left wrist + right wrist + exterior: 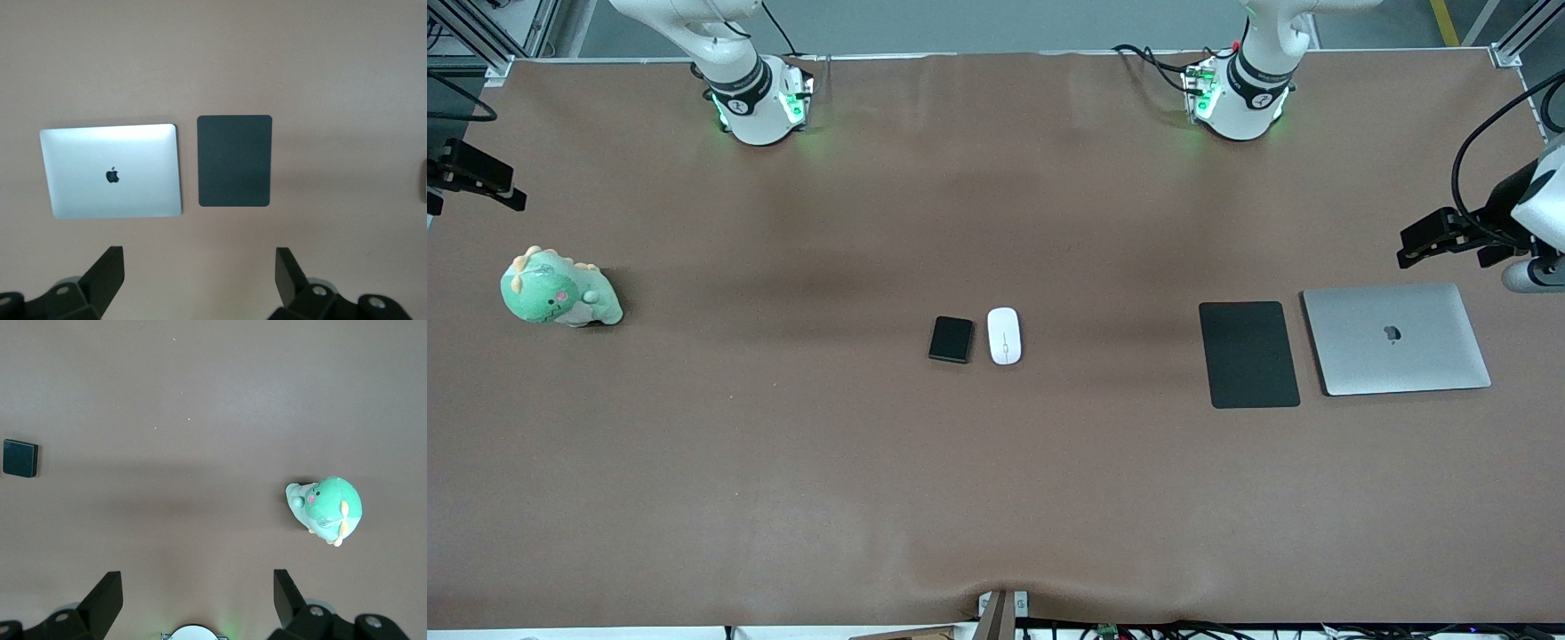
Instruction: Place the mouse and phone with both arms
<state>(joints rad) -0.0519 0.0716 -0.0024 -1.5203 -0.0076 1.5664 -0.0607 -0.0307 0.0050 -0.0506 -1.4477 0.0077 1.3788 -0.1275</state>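
- The mouse (pixel 1004 335) lies flat on the table (pixel 783 462), just beside the phone (pixel 951 339) and on its side toward the left arm's end; a narrow strip of table separates them.
- Taking the mouse as landmark: the mouse pad (pixel 1248 354) sits well apart from it toward the left arm's end, with the laptop (pixel 1395 339) just past the pad; the plush dinosaur (pixel 559 291) sits well apart toward the right arm's end.
- Likely risk — the two items lie so close that a finger coming down on one could nudge or trap the other, since there is little room between them.
- Both arms would converge on the same small spot, so they could collide unless one goes first.
- The glossy, rounded mouse may slip out of a pinch; the thin phone offers little edge to catch.
- The left gripper (pixel 197 273) hangs high over the pad and laptop, fingers spread wide, holding nothing.
- The right gripper (pixel 195 593) hangs high over bare table between phone and dinosaur — also spread wide, nothing in it.
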